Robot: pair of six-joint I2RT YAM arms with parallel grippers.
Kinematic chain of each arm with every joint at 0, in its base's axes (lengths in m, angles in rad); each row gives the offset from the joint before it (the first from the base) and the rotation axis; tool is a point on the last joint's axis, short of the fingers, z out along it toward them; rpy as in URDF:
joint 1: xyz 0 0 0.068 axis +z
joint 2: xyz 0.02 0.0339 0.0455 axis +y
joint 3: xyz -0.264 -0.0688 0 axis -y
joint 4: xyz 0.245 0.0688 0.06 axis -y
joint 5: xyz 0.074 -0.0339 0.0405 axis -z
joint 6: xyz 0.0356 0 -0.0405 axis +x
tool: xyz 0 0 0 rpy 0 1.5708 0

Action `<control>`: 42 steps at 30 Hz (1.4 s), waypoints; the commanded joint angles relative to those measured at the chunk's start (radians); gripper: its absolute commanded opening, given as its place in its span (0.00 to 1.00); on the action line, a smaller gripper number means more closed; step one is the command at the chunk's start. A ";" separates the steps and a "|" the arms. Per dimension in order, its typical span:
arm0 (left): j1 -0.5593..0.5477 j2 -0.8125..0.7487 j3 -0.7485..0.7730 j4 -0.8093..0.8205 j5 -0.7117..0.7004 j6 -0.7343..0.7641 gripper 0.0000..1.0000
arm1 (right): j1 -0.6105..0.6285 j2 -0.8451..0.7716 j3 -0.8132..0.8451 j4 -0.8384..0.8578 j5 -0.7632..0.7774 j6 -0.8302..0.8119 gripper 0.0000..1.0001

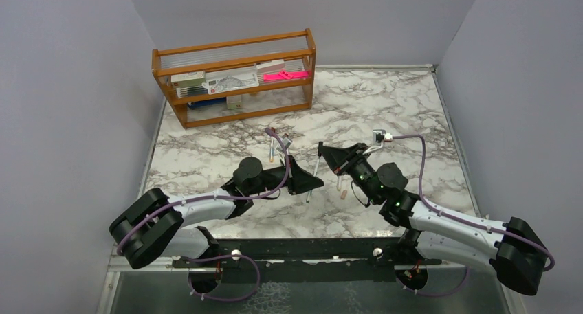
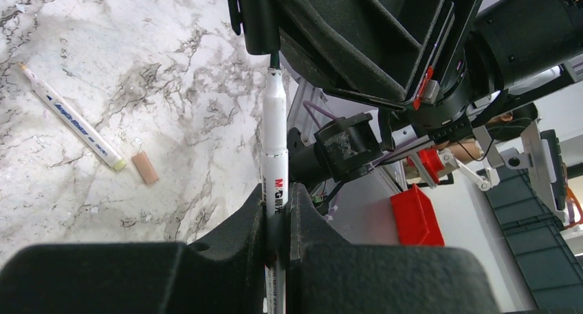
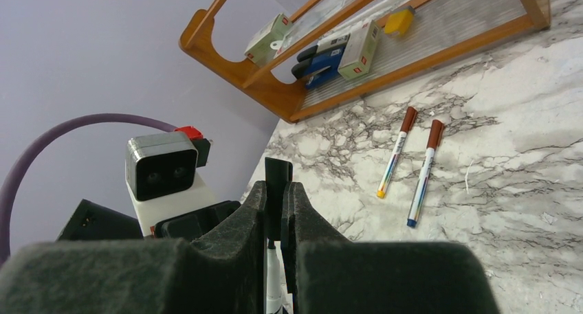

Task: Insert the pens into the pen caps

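Note:
My left gripper (image 2: pixel 276 197) is shut on a white pen (image 2: pixel 275 135) that points up and away from it. The pen's dark tip meets the open end of a black pen cap (image 2: pixel 256 18). My right gripper (image 3: pixel 278 190) is shut on that black cap (image 3: pixel 278 180), and the pen's tip (image 3: pixel 273 276) shows just below it. In the top view the two grippers (image 1: pixel 313 182) (image 1: pixel 324 153) face each other at mid-table. An uncapped pen (image 2: pixel 72 118) and a peach cap (image 2: pixel 145 168) lie on the marble. Two pens with brown caps (image 3: pixel 393 152) (image 3: pixel 423 173) lie farther off.
A wooden rack (image 1: pixel 234 115) holding boxed stationery and a pink item (image 1: pixel 283 74) stands at the back left of the marble table (image 1: pixel 385 101). Grey walls close in the left, back and right sides. Loose pens (image 1: pixel 273 148) lie between the rack and the grippers.

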 commanded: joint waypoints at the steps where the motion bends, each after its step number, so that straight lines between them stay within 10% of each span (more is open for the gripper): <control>1: -0.003 0.016 0.036 0.036 -0.005 0.000 0.00 | -0.005 -0.006 -0.025 0.024 -0.031 0.010 0.01; 42: 0.010 0.010 0.262 -0.048 -0.164 0.076 0.00 | -0.005 -0.021 -0.087 -0.048 -0.184 0.010 0.01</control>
